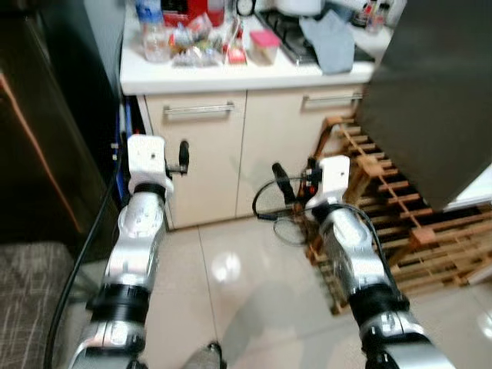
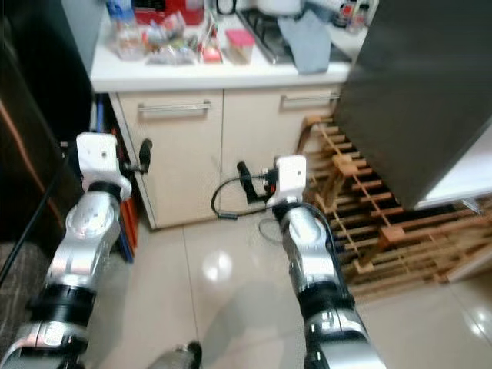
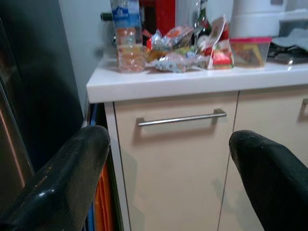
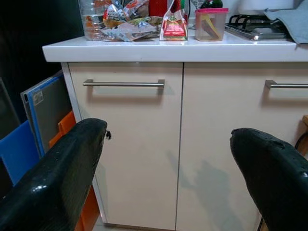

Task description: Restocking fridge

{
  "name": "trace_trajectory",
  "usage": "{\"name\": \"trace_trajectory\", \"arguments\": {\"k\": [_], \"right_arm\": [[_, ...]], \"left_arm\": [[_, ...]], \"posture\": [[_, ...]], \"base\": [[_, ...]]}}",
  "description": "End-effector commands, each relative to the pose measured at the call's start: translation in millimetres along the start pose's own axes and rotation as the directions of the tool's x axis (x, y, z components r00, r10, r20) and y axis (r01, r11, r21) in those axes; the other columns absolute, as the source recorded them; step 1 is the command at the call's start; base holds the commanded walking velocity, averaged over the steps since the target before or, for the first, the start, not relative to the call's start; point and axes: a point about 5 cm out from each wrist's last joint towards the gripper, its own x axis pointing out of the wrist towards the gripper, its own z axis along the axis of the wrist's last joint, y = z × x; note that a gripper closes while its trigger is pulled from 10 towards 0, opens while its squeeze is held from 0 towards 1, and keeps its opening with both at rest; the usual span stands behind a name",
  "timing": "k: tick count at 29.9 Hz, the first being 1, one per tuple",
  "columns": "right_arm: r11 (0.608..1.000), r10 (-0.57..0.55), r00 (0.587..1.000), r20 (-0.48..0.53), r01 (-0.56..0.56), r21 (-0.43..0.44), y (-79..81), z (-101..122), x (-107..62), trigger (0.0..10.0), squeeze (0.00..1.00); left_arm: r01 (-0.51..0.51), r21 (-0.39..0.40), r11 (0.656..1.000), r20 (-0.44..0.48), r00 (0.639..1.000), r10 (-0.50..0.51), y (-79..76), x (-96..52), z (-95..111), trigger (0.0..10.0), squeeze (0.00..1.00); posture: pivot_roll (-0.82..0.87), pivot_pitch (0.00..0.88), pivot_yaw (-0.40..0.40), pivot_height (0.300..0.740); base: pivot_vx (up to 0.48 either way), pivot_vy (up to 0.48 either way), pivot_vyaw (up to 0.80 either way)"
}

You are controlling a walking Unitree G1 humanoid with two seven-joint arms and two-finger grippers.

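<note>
Left eye view looks down on a robot standing on a pale tiled floor (image 1: 231,269), facing a cream cabinet (image 1: 204,157) with two doors and steel bar handles. Both silver arms are raised in front of it. At about ten o'clock from the picture's centre, the left gripper (image 3: 168,178) is held level with the left cabinet door, its two black fingers (image 3: 62,178) spread wide apart and holding nothing. At about three o'clock, the right gripper (image 4: 168,178) is likewise released, fingers wide, empty, aimed at the cabinet front. Neither touches the cabinet. On the white countertop (image 1: 231,75) at twelve o'clock sits a cluster of groceries: a clear water bottle (image 3: 128,41) toward the left end, crinkly snack packets (image 3: 175,48) beside it, a small red-and-white carton (image 4: 174,24), and a clear tub with a pink lid (image 1: 264,44). A blue-grey cloth (image 1: 332,42) lies over part of a gas hob (image 1: 288,34) further right. At two o'clock a large dark panel (image 1: 430,100), perhaps the fridge door, looms close, and a wooden slatted rack (image 1: 384,200) lies on the floor beneath it. Blue and orange flat boards (image 4: 43,125) stand in the gap left of the cabinet.
</note>
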Motion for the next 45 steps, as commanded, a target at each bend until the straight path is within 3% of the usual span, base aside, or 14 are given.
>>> {"name": "trace_trajectory", "arguments": {"k": [1, 7, 19, 34, 37, 45], "right_arm": [[1.0, -0.03, 0.999, 0.02, 0.03, -0.001, -3.6, 3.0, 0.4, 10.0, 0.0], [0.998, -0.069, 0.996, 0.064, 0.069, 0.005, -9.6, 14.5, 3.5, 10.0, 0.0], [0.998, -0.067, 0.997, 0.049, 0.068, -0.008, -6.3, 12.5, 6.9, 10.0, 0.0], [0.998, -0.054, 0.996, 0.072, 0.056, -0.031, -7.1, 15.8, 5.5, 10.0, 0.0], [0.997, -0.069, 0.995, 0.072, 0.072, -0.032, -9.8, 13.7, 2.8, 10.0, 0.0], [0.994, -0.089, 0.989, 0.122, 0.095, -0.049, -9.6, 19.8, -0.1, 10.0, 0.0]], "left_arm": [[0.047, -0.046, 0.998, 0.069, 0.997, -0.043, -6.6, 2.5, 14.5, 10.0, 0.0], [0.025, -0.014, 1.0, 0.136, 0.99, -0.023, -5.5, 10.9, 33.3, 10.0, 0.0], [0.051, 0.012, 0.999, 0.138, 0.989, -0.052, -12.0, 13.5, 33.6, 10.0, 0.0], [0.065, 0.044, 0.997, 0.195, 0.978, -0.073, -13.2, 20.1, 49.7, 10.0, 0.0], [0.131, -0.011, 0.991, 0.227, 0.966, -0.125, -17.6, 23.3, 59.2, 10.0, 0.0], [0.133, 0.032, 0.991, 0.33, 0.934, -0.136, -13.8, 36.4, 91.8, 10.0, 0.0]], "posture": [[0.03, 0.0, -0.046, 0.74], [0.02, 0.0, -0.035, 0.74], [0.04, 0.0, -0.053, 0.74], [0.03, 0.0, -0.05, 0.74], [0.02, 0.0, -0.041, 0.74], [0.02, 0.0, -0.032, 0.74]], "base": [[0.337, 0.0, 0.49], [0.438, 0.0, 0.08], [0.439, 0.0, 0.27], [0.442, 0.0, 0.26], [0.404, -0.254, 0.0], [0.397, -0.265, 0.0]]}}
